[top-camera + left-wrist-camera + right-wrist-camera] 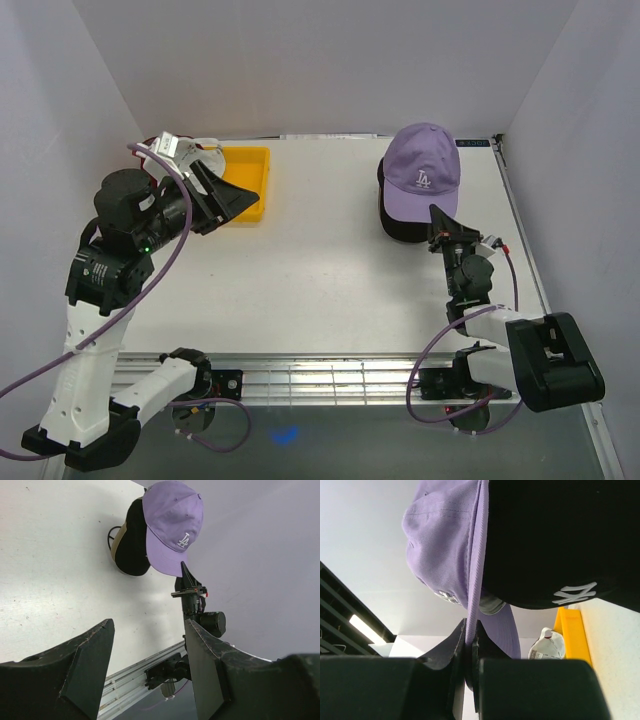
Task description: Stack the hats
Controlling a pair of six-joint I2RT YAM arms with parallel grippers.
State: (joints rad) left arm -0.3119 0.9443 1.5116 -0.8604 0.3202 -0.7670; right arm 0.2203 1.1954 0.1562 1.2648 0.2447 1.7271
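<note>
Lavender fabric baseball cap (424,160) atop black logo cap (131,550), far right | right gripper (471,630) pinches lavender brim | left gripper (147,625) spread

The lavender cap (172,520) sits atop the black cap (131,550), its brim apparently pinched by the right tool (183,569).

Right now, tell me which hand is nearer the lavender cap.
Right. The right hand is clamped on the brim of the lavender cap; the left hand hangs across the table, by the yellow tray.
</note>
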